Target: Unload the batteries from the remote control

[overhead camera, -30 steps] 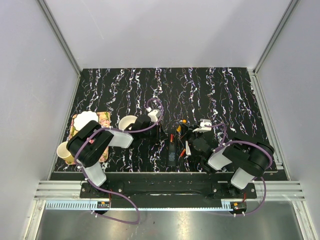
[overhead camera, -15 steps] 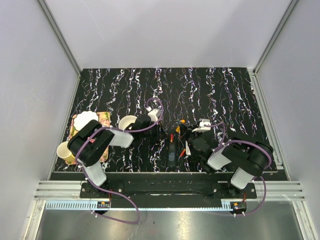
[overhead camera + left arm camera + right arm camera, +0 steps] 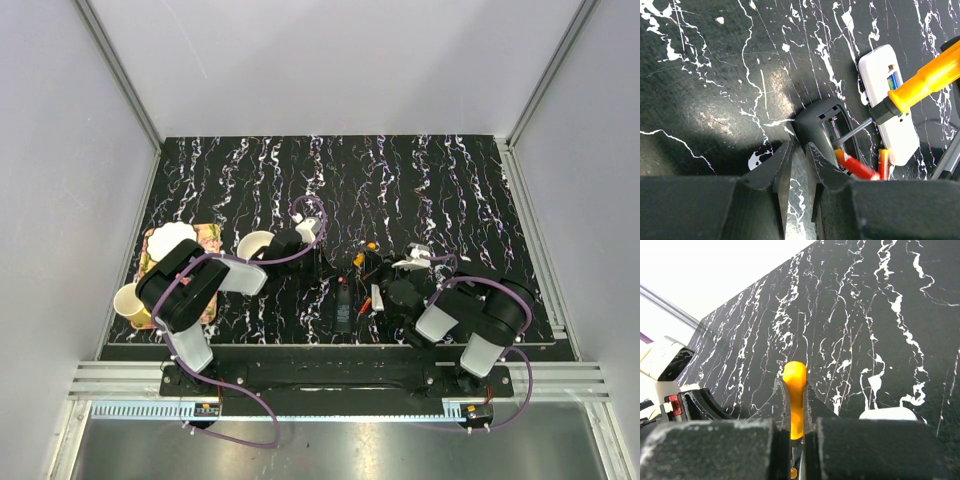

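Two end effectors work near the white remote control (image 3: 888,112), which lies flat on the black marbled surface (image 3: 705,65) with its slot face up. One battery (image 3: 894,81), showing green and blue, sits in that slot at the remote's far end.

You see the right end effector (image 3: 795,400) clamped on the orange handle of a screwdriver (image 3: 927,77). The handle crosses above the remote's slot. Its metal shaft runs past the remote's edge into a dark grey shell (image 3: 812,117) just beside the remote.

A red stick (image 3: 856,167) juts out of the shell, and a small orange stick (image 3: 883,162) lies by the remote's near end.

In the left wrist view, the left end effector (image 3: 796,162) is beyond the shell from the remote. Its jaws stand nearly together with a narrow gap, gripping nothing.
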Motion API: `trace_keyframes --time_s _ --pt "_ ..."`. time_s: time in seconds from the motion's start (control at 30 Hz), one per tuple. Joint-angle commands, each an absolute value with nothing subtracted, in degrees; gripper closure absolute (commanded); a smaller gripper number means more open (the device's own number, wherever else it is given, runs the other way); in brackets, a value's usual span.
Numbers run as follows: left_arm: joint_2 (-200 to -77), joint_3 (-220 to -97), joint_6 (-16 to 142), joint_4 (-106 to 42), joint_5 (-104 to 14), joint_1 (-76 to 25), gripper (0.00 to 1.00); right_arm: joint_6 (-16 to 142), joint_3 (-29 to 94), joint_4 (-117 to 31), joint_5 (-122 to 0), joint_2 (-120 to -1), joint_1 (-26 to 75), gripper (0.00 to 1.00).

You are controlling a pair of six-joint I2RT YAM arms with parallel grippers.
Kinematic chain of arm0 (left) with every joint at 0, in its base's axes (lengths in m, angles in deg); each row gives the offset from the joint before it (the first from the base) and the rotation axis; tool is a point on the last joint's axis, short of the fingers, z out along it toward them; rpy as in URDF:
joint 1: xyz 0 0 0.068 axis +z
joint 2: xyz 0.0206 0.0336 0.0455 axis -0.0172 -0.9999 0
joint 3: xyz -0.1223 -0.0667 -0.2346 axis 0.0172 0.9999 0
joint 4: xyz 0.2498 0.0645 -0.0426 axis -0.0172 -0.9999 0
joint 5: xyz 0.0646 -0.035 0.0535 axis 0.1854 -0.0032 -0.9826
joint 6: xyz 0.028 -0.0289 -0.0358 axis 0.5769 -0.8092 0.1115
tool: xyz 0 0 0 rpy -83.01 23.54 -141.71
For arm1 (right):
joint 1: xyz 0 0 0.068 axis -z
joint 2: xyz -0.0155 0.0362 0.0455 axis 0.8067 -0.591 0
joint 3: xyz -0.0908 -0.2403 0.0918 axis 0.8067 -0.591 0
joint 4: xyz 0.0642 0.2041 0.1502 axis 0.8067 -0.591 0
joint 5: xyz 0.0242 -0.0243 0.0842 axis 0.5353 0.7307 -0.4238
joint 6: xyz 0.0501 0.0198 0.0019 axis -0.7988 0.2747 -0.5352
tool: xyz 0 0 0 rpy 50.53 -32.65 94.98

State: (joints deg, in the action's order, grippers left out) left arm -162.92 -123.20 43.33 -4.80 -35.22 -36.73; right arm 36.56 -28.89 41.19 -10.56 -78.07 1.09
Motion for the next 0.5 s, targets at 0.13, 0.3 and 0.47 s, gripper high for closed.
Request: trace_keyframes --time_s 0.13,0.3,0.47 --pt "-163.15 -124.05 41.92 0.47 -31.52 -37.6 0.78 27.97 -31.79 46.72 -11.24 -82.4 -0.19 1.0" --pt "-162.97 -124.31 42.19 -0.59 -31.6 -37.6 0.78 28.5 -31.88 46.72 -11.07 -82.67 -0.1 1.0" --pt "-161.83 -124.05 42.71 -0.5 -32.13 -37.6 0.78 31.66 -31.53 46.72 -10.54 -81.26 -0.1 1.0"
